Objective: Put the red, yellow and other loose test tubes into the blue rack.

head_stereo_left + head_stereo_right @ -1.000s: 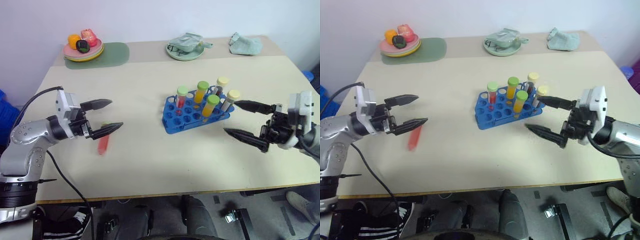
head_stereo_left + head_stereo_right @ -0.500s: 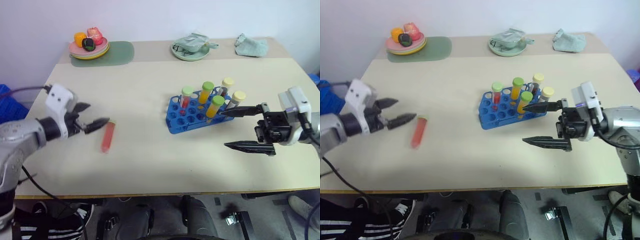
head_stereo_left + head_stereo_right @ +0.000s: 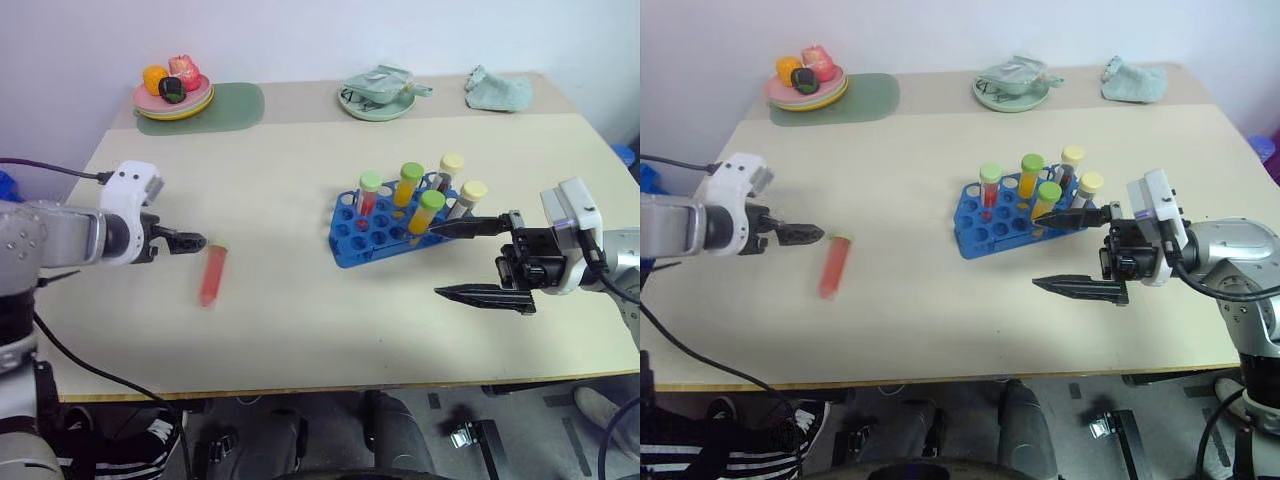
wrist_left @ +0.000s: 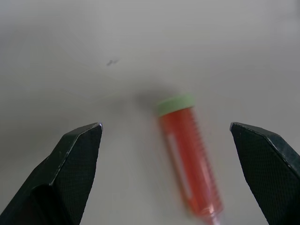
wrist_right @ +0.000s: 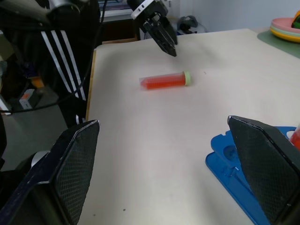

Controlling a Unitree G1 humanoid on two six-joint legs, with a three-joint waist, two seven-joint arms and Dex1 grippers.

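Alignment matters: left tool (image 4: 164,136), spread wide, is straddling the red tube (image 4: 187,157) (lying flat on the bench (image 3: 300,190)), needing descent before closing.

**What I can't make out**

In my left wrist view the red tube (image 4: 187,154) is blurred and its tip runs off the bottom edge. The blue rack (image 5: 243,176) is cut by the right wrist frame's lower right corner. Food on the pink plate (image 3: 172,98), upper left, is too small to identify.
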